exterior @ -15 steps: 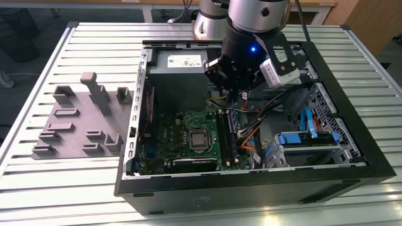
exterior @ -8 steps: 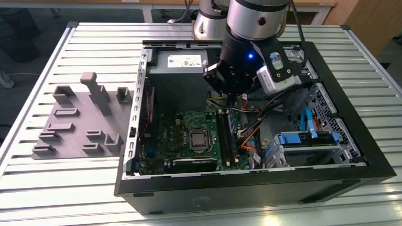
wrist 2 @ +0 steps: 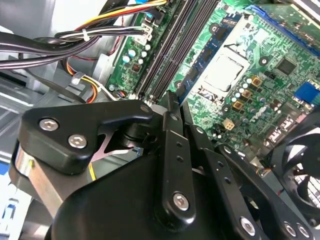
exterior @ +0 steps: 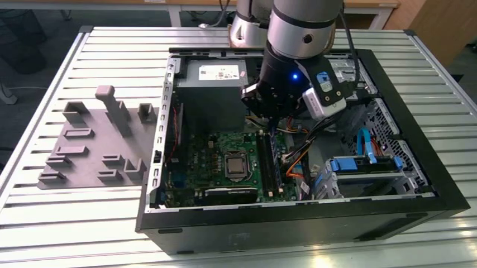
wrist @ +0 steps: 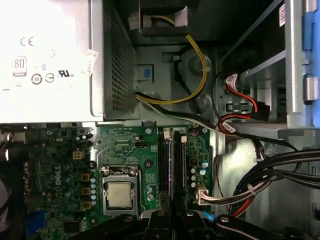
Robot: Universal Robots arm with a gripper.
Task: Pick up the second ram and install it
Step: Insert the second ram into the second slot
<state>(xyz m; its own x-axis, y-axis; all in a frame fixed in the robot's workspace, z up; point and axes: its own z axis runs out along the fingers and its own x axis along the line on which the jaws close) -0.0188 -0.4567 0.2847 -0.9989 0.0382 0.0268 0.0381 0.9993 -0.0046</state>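
My gripper [exterior: 273,120] hangs inside the open computer case [exterior: 417,128], just above the two long black memory slots [exterior: 270,162] beside the processor socket [exterior: 237,163]. In the second wrist view its black fingers [wrist 2: 172,145] meet at the tips, so the gripper [wrist 2: 172,100] is shut. In the first wrist view a thin strip, seen edge-on, runs out from the gripper [wrist: 172,217] along the gap between the slots [wrist: 164,165]. It looks like the second ram [wrist: 171,170], held upright and in line with the slots.
The power supply [exterior: 216,72] stands at the far end of the case. Cable bundles [wrist: 270,170] and a blue drive bay [exterior: 365,164] crowd the side of the slots away from the socket. A grey fixture [exterior: 97,139] lies on the table at the exterior view's left.
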